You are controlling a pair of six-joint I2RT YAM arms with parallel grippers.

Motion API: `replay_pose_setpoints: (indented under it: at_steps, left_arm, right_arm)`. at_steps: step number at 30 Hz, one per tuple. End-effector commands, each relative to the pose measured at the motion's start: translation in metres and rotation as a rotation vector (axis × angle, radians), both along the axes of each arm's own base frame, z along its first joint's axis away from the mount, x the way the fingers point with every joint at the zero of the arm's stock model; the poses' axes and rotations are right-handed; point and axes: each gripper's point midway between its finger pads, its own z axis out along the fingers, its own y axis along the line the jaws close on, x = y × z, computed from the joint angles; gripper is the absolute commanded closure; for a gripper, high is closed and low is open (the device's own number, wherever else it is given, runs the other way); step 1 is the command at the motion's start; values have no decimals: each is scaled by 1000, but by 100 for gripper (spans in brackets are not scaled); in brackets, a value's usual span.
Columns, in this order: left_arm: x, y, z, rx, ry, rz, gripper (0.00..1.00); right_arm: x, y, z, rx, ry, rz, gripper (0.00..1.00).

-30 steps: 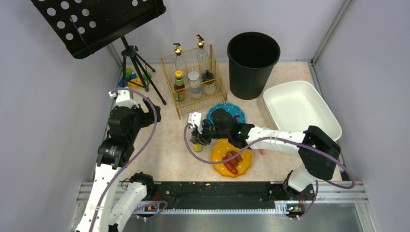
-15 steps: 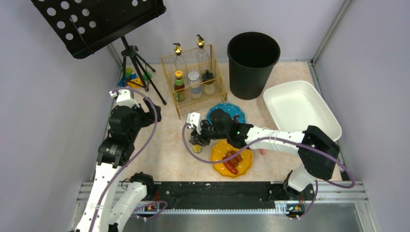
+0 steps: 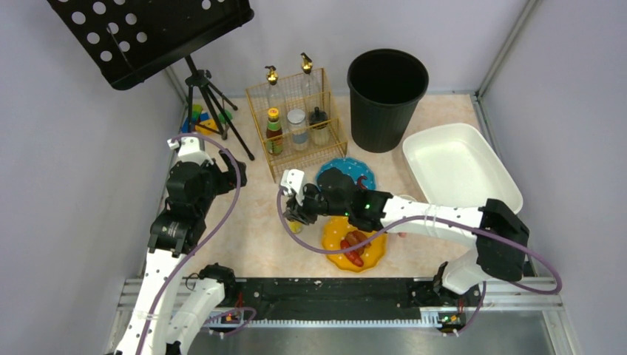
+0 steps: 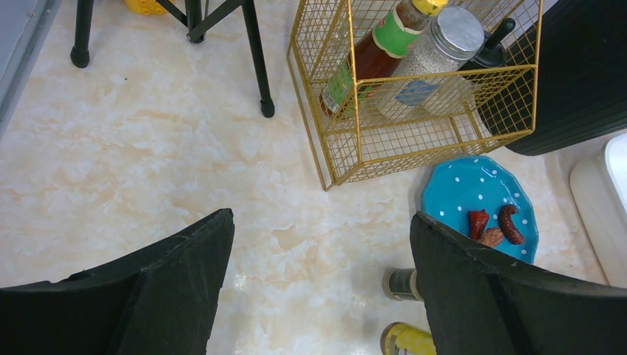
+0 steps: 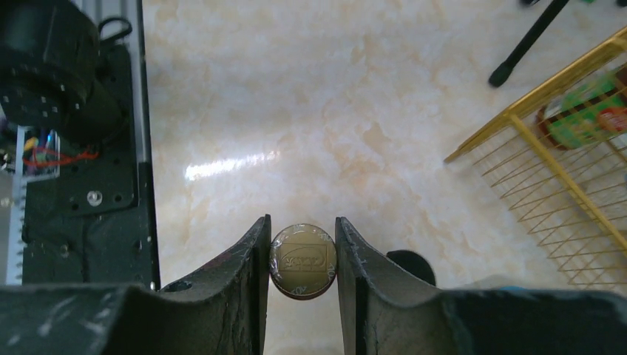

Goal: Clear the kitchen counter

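Kitchen counter (image 3: 251,237): beige marble-look surface filling the middle of the overhead view. Clearing is not finished.

Left to right:
- Upper left: 1 black music stand (image 3: 148,29) on a tripod, with coloured toy blocks (image 3: 198,118) behind its legs (count unclear).
- Left tool (image 4: 322,222): fingers wide apart, holding nothing, hanging above bare counter left of centre.
- Gold wire rack (image 4: 436,140), upper centre: 5 containers. These are 2 spouted oil bottles (image 3: 272,78), 1 green-label sauce bottle (image 4: 366,55), 1 silver-lidded shaker (image 4: 436,48) and 1 dark-topped bottle (image 4: 492,48).
- Right tool (image 5: 302,237), centre: fingers clamped on either side of a small gold-capped jar (image 5: 302,260). Cannot tell whether the jar is off the surface yet.
- 1 more small jar (image 4: 399,283) stands loose just beside it.
- Plates: 2. Blue dotted plate (image 4: 451,200) carries 3 sausage pieces. Yellow plate (image 3: 373,255), lower centre, carries several, count not clear.
- 1 black bin (image 3: 384,111), upper right.
- 1 white tub (image 3: 458,166), right edge, nothing in it.

Step in hand (judgement): pick-up of a loose condiment jar, grip apparently secured.

Next move probably calls for a carry up-frame to the rack, clearing the neighbouring jar and the rack's wire rim. After that, the second jar, then the plates.
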Motion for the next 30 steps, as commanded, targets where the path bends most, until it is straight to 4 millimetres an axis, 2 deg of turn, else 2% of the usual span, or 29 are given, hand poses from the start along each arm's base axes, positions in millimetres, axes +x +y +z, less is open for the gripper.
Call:
replay_pose_setpoints:
  at_steps: [1, 6, 11, 17, 30]
  left_arm:
    - [4, 1, 11, -8, -40, 6, 7]
    - [4, 1, 11, -8, -40, 5, 7]
    - [4, 1, 11, -6, -41, 5, 7]
    - [3, 1, 11, -7, -41, 3, 7]
    - [2, 0, 13, -10, -48, -3, 7]
  right_arm:
    - [16, 12, 120, 268, -108, -84, 100]
    - [48, 13, 158, 302, -154, -242, 100]
    - [77, 20, 182, 323, -176, -341, 100]
    - [125, 20, 192, 342, -198, -452, 100]
    - [192, 13, 185, 335, -248, -605, 100]
